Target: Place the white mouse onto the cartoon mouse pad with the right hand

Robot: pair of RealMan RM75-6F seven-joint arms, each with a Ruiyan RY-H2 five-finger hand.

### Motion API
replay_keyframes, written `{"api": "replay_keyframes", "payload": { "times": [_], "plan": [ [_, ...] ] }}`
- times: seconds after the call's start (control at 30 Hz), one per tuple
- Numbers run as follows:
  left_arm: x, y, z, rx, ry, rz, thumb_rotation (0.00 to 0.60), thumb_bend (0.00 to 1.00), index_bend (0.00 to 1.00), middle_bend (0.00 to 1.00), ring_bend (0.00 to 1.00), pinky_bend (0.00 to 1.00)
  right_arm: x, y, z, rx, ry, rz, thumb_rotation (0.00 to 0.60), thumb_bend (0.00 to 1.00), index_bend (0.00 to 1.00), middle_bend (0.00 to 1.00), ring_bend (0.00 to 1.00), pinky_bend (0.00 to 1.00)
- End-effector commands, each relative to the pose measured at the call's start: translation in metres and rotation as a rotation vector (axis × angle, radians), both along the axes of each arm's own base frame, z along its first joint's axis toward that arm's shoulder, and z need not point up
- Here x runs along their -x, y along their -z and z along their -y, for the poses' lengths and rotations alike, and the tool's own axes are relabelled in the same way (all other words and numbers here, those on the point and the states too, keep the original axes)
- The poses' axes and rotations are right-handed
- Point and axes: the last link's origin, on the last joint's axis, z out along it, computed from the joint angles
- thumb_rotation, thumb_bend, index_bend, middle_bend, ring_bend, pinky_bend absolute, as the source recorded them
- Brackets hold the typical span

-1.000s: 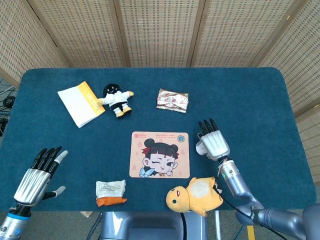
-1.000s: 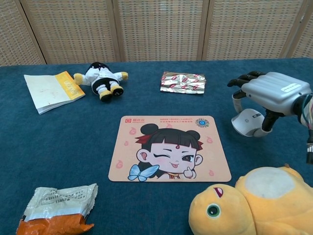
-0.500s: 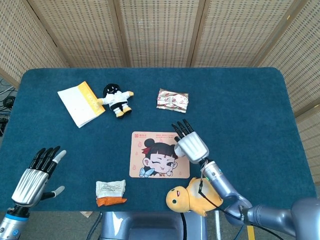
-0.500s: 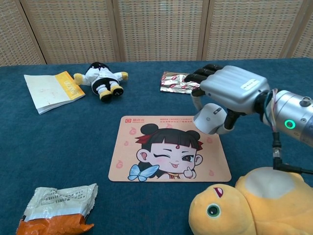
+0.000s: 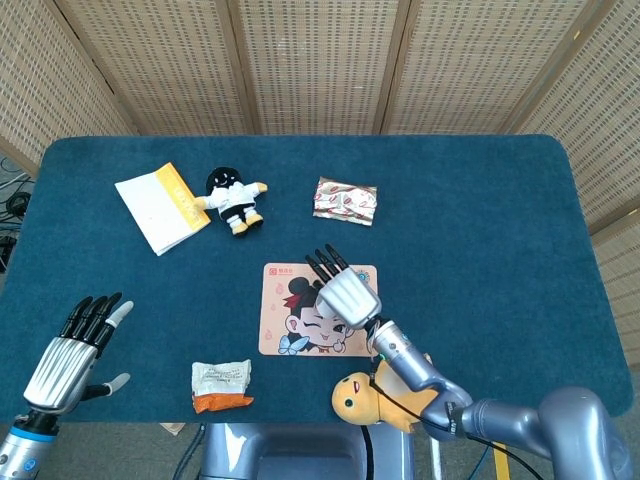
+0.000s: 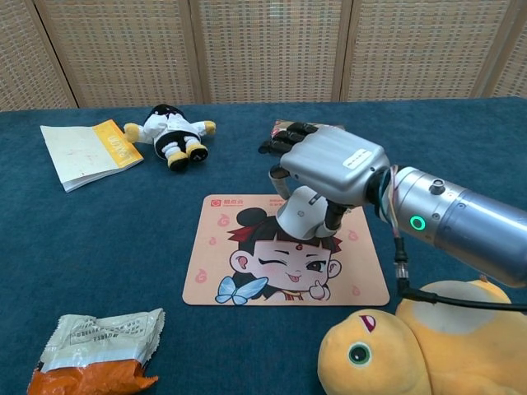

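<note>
Over the middle of the cartoon mouse pad, the white mouse is held from above by the right hand, pinched between thumb and index finger. Whether it is touching the pad cannot be told. The placing step seems nearly complete; lowering and a gentle release are called for. The left hand is kept spread and empty, well apart.

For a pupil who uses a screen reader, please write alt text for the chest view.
The robot's silver right hand holds a white computer mouse just over the pink cartoon-girl mouse pad on a dark blue table. A yellow plush toy lies at front right, a crumpled snack packet at front left, and a small doll and booklet behind.
</note>
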Motion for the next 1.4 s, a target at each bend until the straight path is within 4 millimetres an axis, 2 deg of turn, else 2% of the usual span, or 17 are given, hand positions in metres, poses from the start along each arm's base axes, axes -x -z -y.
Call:
{"api": "replay_keyframes", "payload": {
  "times": [0.03,0.43,0.73,0.9,1.4],
  "plan": [
    [0.000,0.000,0.000,0.001,0.000,0.001,0.600,0.06,0.00,0.00,0.00,0.00,-0.005,0.005,0.001,-0.005,-0.020,0.007,0.600,0.00,0.59,0.09,0.00,0.00],
    [0.000,0.002,0.001,0.009,0.003,-0.002,0.600,0.05,0.00,0.00,0.00,0.00,-0.012,0.016,0.001,-0.005,-0.120,0.059,0.600,0.00,0.59,0.09,0.00,0.00],
    [-0.001,0.004,0.001,0.016,0.005,-0.005,0.600,0.06,0.00,0.00,0.00,0.00,-0.003,0.024,0.002,-0.013,-0.136,0.037,0.600,0.00,0.59,0.07,0.00,0.00],
    [-0.001,0.004,0.001,0.018,0.006,-0.006,0.600,0.06,0.00,0.00,0.00,0.00,0.001,0.028,0.002,-0.020,-0.132,0.019,0.600,0.00,0.49,0.00,0.00,0.00],
    [-0.002,0.003,0.002,0.014,0.010,-0.002,0.600,0.05,0.00,0.00,0.00,0.00,0.002,0.023,-0.001,-0.011,-0.108,0.000,0.600,0.00,0.30,0.00,0.00,0.00]
  ]
}}
